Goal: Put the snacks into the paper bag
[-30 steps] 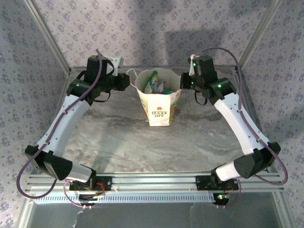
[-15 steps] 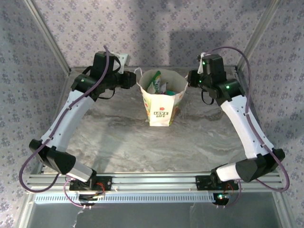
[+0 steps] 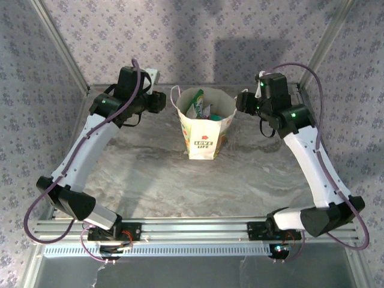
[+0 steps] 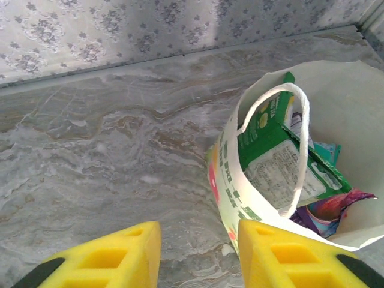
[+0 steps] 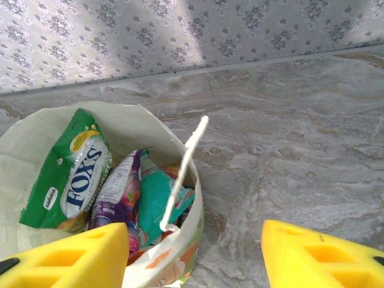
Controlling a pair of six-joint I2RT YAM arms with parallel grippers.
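Note:
The white paper bag (image 3: 203,133) with "LOVE LIFE" lettering stands upright at the back middle of the table, mouth open. Snacks lie inside it: a green FOX'S packet (image 5: 71,175), a purple one (image 5: 116,193) and a teal one (image 5: 157,201); the green packet (image 4: 271,150) also stands up behind the cord handle (image 4: 302,144). My left gripper (image 3: 161,102) hangs just left of the bag's rim, open, its fingers (image 4: 114,252) with nothing held between them. My right gripper (image 3: 240,102) hangs just right of the rim, open wide above the bag's edge and its other cord handle (image 5: 186,159), holding nothing.
Patterned walls and metal posts (image 3: 60,42) close in the back and sides. The marble tabletop (image 3: 150,174) lies bare in front of the bag. An aluminium rail (image 3: 192,231) carries both arm bases at the near edge.
Both grippers were shut at the bag's rim and have opened and drawn a little outward, left to the left, right to the right. The bag's mouth stands rounder.

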